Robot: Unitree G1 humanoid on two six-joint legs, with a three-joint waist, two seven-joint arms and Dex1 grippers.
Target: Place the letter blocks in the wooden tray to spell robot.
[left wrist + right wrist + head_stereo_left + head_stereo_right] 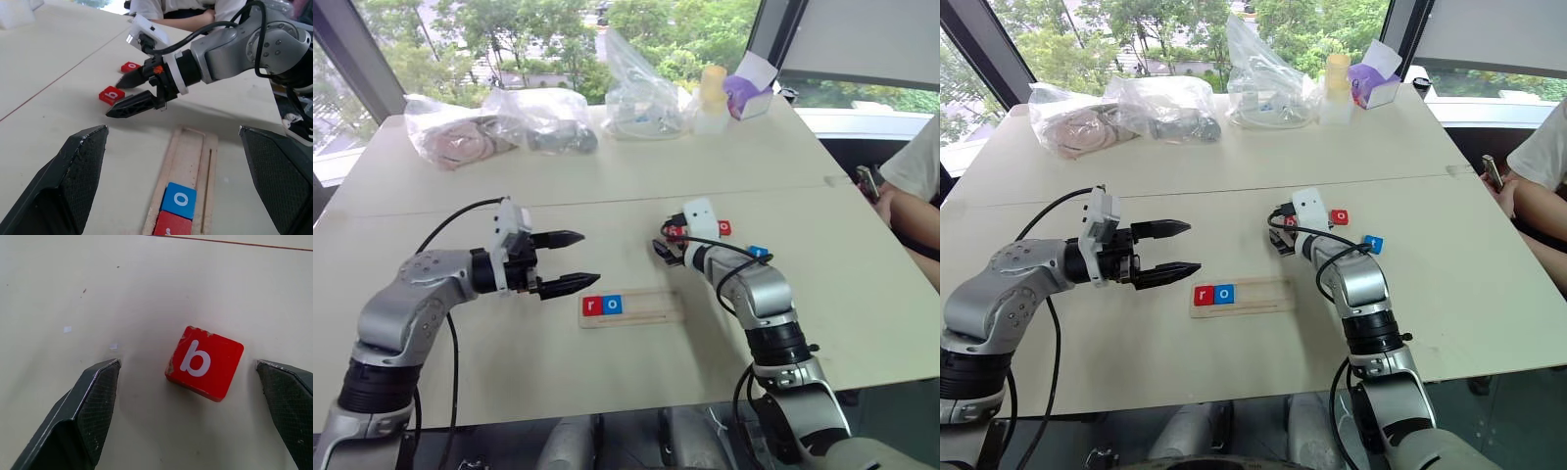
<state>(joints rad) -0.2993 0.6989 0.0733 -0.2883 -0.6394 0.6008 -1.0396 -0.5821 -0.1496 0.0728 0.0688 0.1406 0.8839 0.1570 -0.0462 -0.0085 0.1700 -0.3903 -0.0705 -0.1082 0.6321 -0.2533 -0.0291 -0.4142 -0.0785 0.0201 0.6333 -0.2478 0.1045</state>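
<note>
Left end effector (590, 258) hovers released, fingers apart, just left of the wooden tray (651, 305). The tray's left end holds a red "r" block (591, 305) touching a blue "o" block (613, 305). Beyond the tray, the right end effector (1278, 235) is spread wide around a red "b" block (204, 363), which lies untouched on the worktop (460, 196). Further right lie another red block (724, 227) and a blue block (758, 252), lettered "o" and "t". Plastic bags (538, 117) sit farthest.
</note>
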